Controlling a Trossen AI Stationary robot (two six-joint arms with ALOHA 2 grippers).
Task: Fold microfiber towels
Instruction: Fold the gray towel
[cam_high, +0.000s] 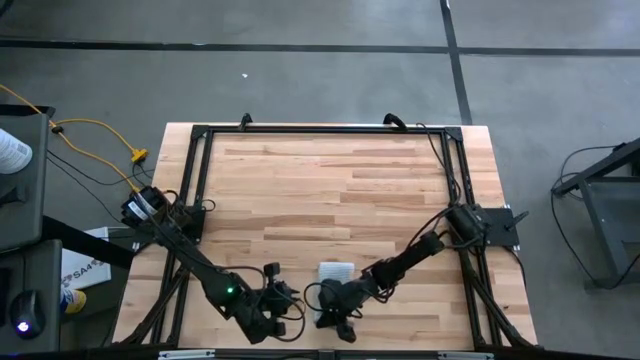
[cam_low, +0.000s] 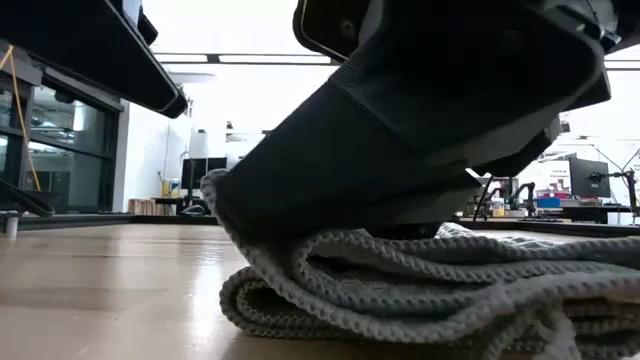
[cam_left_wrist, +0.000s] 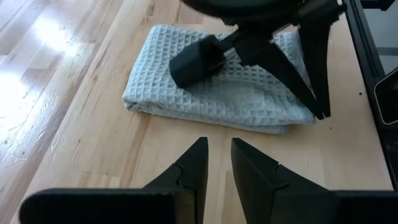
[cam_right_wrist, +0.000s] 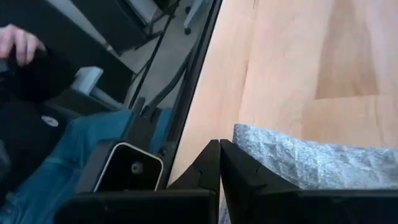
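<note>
Waffle-textured grey-blue towel (cam_left_wrist: 214, 87) w/ soft folded layers is lying near table (cam_high: 330, 190) front edge; right gripper (cam_right_wrist: 219, 152) is pressing on it, fingers closed, empty. Left gripper (cam_left_wrist: 217, 163) is hovering beside, slightly parted. Towel's far side is visible.

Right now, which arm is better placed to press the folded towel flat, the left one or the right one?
Probably the right. Its tool is already over the folded towel, its fingers closed and low above the cloth. The left tool is beside the towel above bare wood, its fingers slightly apart and holding nothing.
</note>
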